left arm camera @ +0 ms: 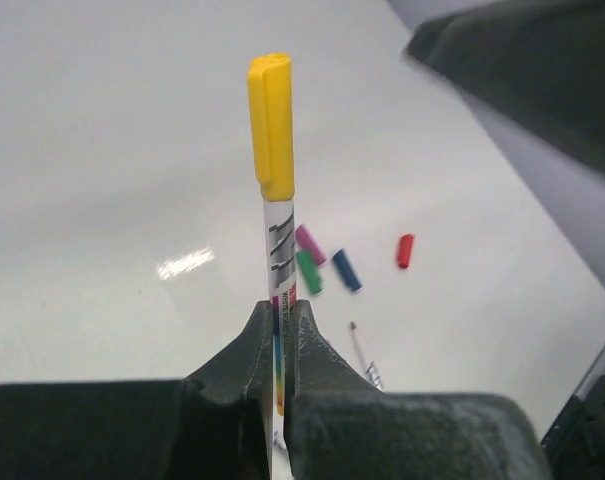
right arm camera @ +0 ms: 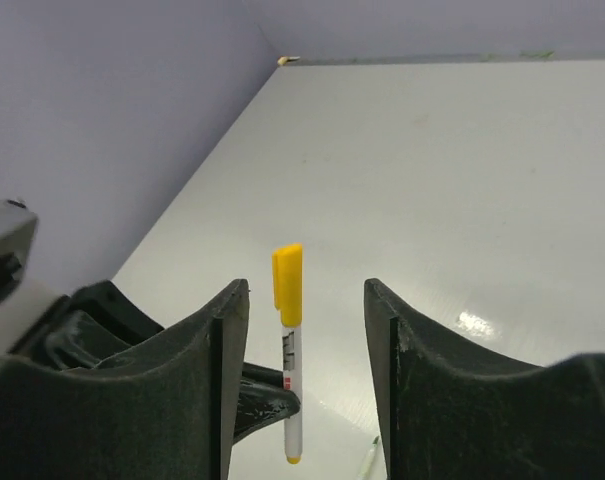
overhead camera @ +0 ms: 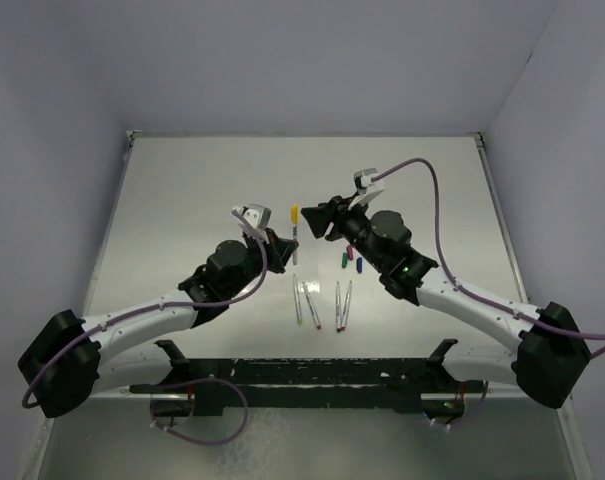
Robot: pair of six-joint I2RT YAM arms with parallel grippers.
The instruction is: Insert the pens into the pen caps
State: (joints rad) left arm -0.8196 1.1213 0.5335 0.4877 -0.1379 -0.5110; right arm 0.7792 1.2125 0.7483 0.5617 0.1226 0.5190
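left fingers (left arm camera: pixel 254 345) pinch pen (left arm camera: pixel 281 250) wearing yellow cap (left arm camera: pixel 271 125), right fingers (right arm camera: pixel 222 345) spread open; cap, if loosely seated, could drop on release

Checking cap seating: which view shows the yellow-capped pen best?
Left wrist: the yellow-capped pen is large, clamped in the left end effector. Right wrist shows it smaller, past the open right end effector; top external, tiny.
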